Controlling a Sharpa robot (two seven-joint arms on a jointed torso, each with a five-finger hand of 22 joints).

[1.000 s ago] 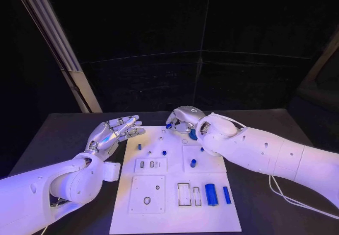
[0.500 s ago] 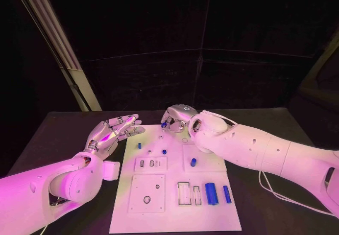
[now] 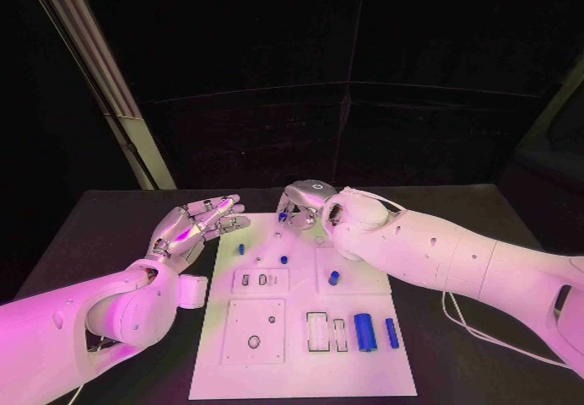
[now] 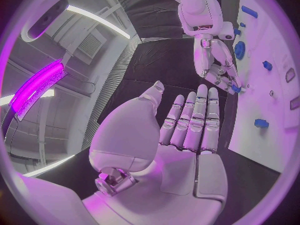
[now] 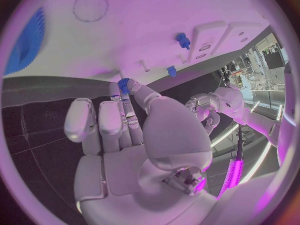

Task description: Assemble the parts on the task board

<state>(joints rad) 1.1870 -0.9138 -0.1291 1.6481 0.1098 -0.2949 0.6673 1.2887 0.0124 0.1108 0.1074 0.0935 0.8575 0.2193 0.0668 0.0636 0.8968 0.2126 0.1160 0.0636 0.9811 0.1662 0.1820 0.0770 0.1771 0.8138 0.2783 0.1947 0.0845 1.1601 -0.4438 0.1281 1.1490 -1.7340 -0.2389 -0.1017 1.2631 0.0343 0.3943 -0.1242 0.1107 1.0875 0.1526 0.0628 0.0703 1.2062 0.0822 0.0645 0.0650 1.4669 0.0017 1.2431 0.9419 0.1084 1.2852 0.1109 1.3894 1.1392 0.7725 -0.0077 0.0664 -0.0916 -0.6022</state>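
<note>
Pinching a small blue part (image 3: 283, 217) between its fingertips, the right hand (image 3: 307, 202) hangs over the far edge of the task board (image 3: 305, 371). The left hand (image 3: 195, 226) hovers just beside the board's far left corner, palm inward, fingers straight and slightly spread, holding nothing. Other blue parts lie on the board: a large cylinder (image 3: 364, 332) and a slim bar (image 3: 391, 333) near its right edge.
</note>
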